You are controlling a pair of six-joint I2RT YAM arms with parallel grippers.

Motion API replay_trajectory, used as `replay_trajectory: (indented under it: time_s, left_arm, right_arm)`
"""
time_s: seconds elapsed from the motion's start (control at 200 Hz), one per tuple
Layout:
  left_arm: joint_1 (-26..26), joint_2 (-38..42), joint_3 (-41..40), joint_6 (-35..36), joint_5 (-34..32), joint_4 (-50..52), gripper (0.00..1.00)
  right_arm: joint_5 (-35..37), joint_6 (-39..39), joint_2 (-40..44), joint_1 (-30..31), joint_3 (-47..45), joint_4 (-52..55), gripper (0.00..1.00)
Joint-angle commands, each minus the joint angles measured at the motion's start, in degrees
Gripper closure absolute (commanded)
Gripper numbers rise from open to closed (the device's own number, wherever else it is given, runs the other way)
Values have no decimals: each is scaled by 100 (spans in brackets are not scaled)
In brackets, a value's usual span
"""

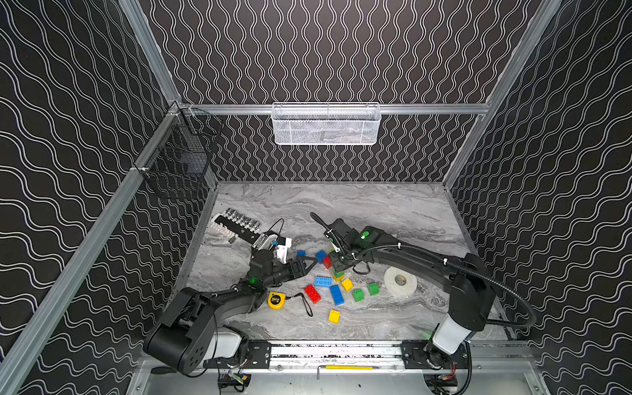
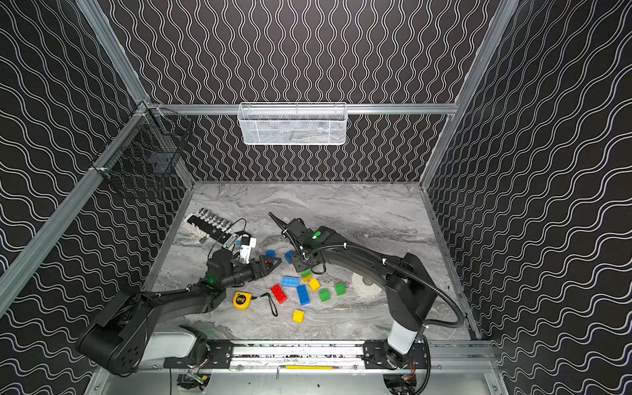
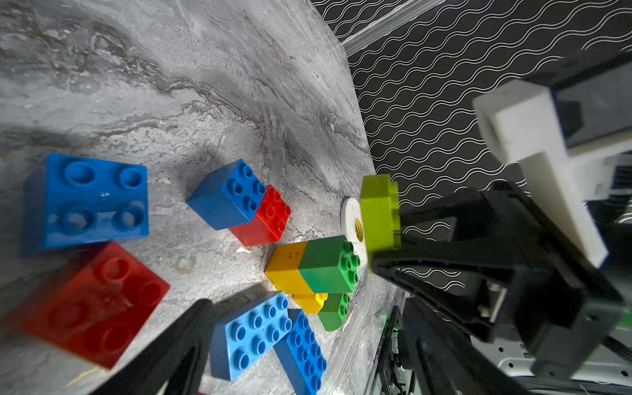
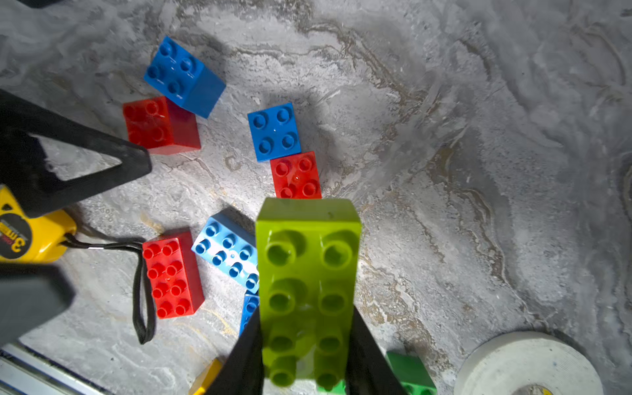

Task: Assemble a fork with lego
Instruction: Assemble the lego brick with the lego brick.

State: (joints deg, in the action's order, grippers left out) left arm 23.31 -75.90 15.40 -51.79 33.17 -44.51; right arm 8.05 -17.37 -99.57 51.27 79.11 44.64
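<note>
My right gripper (image 4: 307, 342) is shut on a lime-green oblong lego brick (image 4: 307, 273) and holds it above the table, studs towards the wrist camera. The left wrist view shows that brick (image 3: 379, 219) end-on between black fingers. Below lie loose lego: a blue square (image 1: 320, 256) against a red one (image 1: 327, 262), a green-on-yellow stack (image 1: 338, 274), a light-blue oblong (image 1: 323, 281), a red oblong (image 1: 312, 293) and a blue oblong (image 1: 337, 294). My left gripper (image 1: 306, 265) is open and low, empty, beside a small blue square (image 1: 301, 253) and a red square (image 3: 92, 301).
A yellow tape measure (image 1: 276, 300) with a black strap lies in front of the left arm. A white tape roll (image 1: 400, 281) sits under the right arm. More yellow and green bricks (image 1: 358, 294) lie nearby. A socket rail (image 1: 239, 222) is at back left.
</note>
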Motion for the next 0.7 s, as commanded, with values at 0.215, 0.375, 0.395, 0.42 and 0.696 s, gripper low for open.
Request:
replay_trajectory:
  time_s: [0.215, 0.375, 0.395, 0.42, 0.696]
  left_arm:
    - [-18, 200, 149, 467, -60, 505, 10]
    - [-15, 147, 156, 468, -63, 437, 10]
    - [-11, 133, 156, 469, -56, 420, 10]
    - [-12, 116, 156, 468, -56, 395, 10]
    - [-12, 114, 134, 511, -59, 438, 10]
  right_arm:
    - [-66, -26, -220, 15, 146, 262, 81]
    - [-115, -21, -272, 23, 140, 274, 81]
    - [-119, -21, -281, 22, 140, 280, 81]
    - [-120, -26, -290, 24, 140, 273, 81]
    - [-142, -81, -420, 24, 157, 373, 81]
